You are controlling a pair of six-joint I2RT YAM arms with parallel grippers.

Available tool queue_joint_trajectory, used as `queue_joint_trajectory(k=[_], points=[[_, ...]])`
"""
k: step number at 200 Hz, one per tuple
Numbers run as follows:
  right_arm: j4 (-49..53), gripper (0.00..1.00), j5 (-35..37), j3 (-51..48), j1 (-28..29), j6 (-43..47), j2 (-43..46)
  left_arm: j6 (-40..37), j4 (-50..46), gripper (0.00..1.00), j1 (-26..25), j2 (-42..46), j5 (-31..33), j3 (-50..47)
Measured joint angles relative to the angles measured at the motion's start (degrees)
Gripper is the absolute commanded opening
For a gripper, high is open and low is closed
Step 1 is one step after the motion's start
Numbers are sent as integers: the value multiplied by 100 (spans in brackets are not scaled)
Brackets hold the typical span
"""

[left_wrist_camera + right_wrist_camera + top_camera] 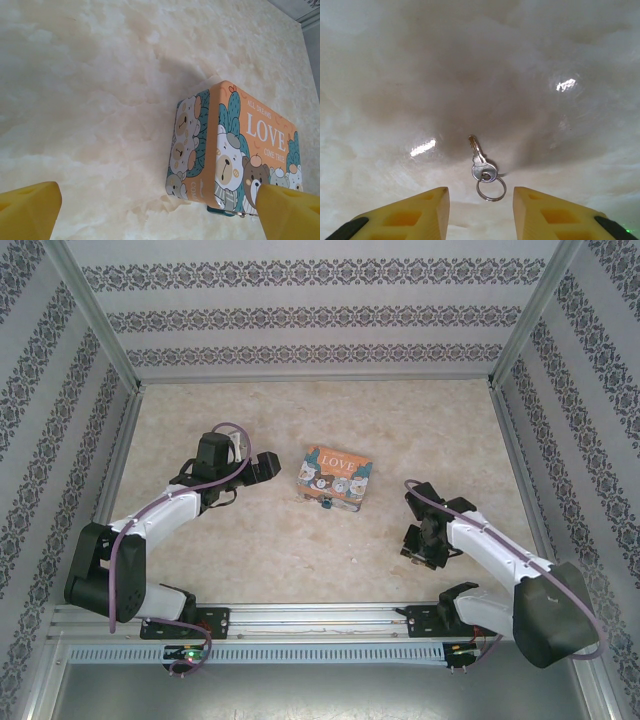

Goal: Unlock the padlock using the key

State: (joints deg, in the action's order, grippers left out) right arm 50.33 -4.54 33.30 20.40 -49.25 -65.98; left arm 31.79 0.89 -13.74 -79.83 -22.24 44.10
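A small silver key [480,160] on a round split ring lies flat on the marble table, its blade pointing away from my right gripper [480,199]. That gripper hovers just above it, open, its yellow fingers [420,210] on either side of the ring and not touching it. The teal padlock [325,505] hangs at the near side of the colourful LOVE tin [337,474]. In the left wrist view, a teal sliver of the padlock [222,211] peeks out below the tin [250,145]. My left gripper [272,468] stands wide open just left of the tin, holding nothing.
Patterned walls with metal frame posts [95,315] enclose the table on three sides. The marble tabletop [250,540] is bare around the tin. The right arm [490,550] reaches in from the near right, its gripper [418,550] pointing down.
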Motion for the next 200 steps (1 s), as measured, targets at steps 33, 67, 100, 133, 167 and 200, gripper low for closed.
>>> queue_joint_trajectory(k=[33,67,100,133,167,200], points=[[2,36,-9,105,0,52,-155,2,2,99,39,0,-15,-11],[7,36,-81,234,0,173,-424,9,28,99,74,-7,-24,-50],[44,36,-96,321,0,315,-581,22,107,99,74,-11,-46,-98],[144,34,-114,444,0,455,-767,22,125,99,90,-11,-87,-144],[369,34,-114,601,0,710,-1062,26,131,99,122,-11,-129,-179],[691,34,-96,828,0,1014,-1327,48,146,99,149,-13,-149,-232]])
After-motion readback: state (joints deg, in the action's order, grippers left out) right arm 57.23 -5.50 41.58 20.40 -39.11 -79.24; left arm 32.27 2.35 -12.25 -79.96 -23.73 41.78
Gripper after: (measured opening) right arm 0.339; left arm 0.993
